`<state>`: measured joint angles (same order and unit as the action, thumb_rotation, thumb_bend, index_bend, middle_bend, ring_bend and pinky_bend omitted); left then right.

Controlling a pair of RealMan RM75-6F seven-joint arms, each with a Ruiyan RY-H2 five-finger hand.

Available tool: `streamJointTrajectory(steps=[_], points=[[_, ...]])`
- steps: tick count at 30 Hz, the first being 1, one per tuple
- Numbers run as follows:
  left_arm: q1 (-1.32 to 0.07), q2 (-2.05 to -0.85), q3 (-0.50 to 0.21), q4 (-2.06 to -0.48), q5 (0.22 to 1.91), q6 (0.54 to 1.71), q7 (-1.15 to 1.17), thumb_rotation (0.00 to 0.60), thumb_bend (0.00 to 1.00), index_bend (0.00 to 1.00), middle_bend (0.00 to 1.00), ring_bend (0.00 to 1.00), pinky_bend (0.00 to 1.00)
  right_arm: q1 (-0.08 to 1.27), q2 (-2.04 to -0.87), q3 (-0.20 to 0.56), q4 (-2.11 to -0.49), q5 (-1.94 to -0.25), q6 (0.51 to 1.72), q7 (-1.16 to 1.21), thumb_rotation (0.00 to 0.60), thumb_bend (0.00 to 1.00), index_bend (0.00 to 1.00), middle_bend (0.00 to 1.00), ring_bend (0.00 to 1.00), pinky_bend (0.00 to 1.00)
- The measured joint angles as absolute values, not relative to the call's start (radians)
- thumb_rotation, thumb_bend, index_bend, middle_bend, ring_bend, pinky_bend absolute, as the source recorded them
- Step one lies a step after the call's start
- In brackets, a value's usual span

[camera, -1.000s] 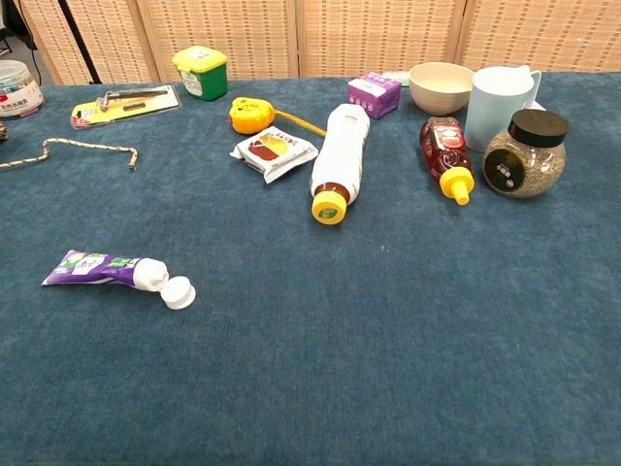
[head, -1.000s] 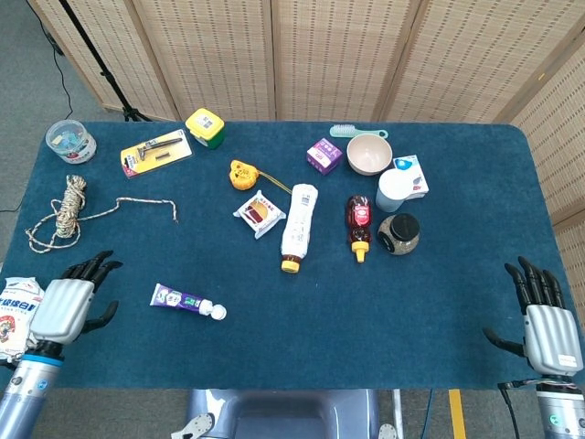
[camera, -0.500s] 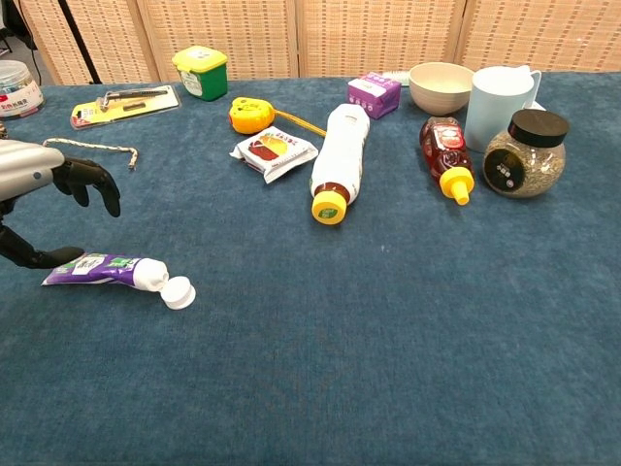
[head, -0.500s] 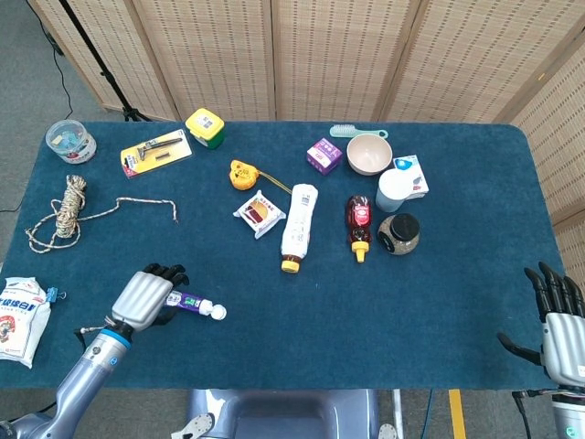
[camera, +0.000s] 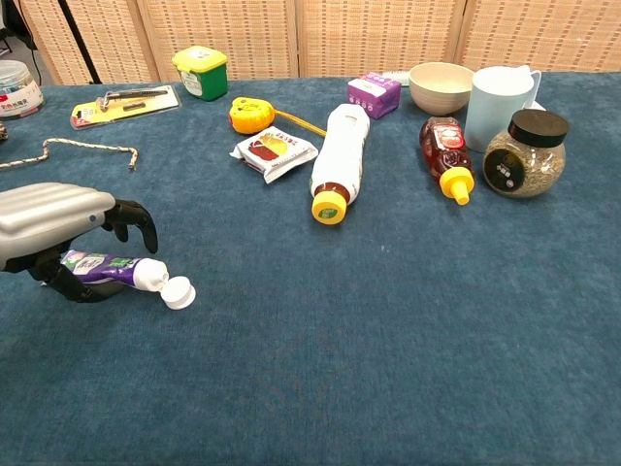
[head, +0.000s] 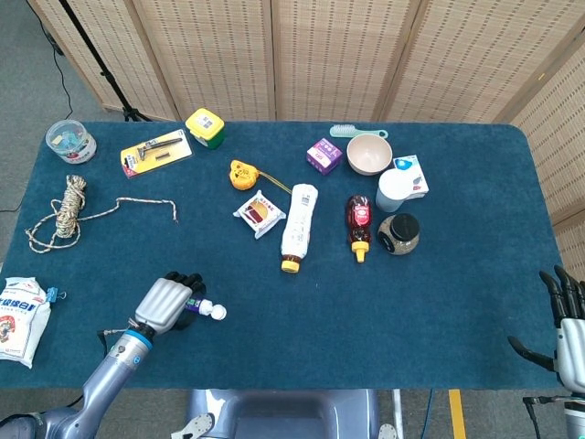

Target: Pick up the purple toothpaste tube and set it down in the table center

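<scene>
The purple toothpaste tube (camera: 105,264) lies flat on the blue table (head: 384,311) at the front left, its white cap (camera: 178,292) pointing right. My left hand (camera: 53,228) arches over the tube's rear half. Its fingers (camera: 134,219) curl down on the far side and the thumb sits on the near side, with the tube between them on the cloth. In the head view the left hand (head: 164,304) hides most of the tube (head: 196,306). My right hand (head: 571,325) hangs off the table's front right corner, fingers spread and empty.
A white bottle with a yellow cap (head: 298,226), a red sauce bottle (head: 358,222) and a dark-lidded jar (head: 398,233) lie behind the table middle. A rope coil (head: 64,210) and a snack packet (head: 18,315) are to the left.
My left hand came in from the table's left edge and settled over the tube. The tube has not moved. My right hand slid further right.
</scene>
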<state>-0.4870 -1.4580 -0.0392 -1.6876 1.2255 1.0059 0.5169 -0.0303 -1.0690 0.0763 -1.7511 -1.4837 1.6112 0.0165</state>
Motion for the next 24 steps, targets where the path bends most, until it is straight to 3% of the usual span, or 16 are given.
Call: streamJointTrajectory(steps=[24], points=[[-0.497, -1.521, -0.038, -1.62, 1.166, 1.012, 0.443, 0.6, 0.33, 0.36, 0.25, 0.31, 0.28, -0.045, -1.066, 0.088, -1.748, -1.462, 1.614, 0.042, 0.6, 0.0, 0.06, 0.01, 0.0, 0.0]])
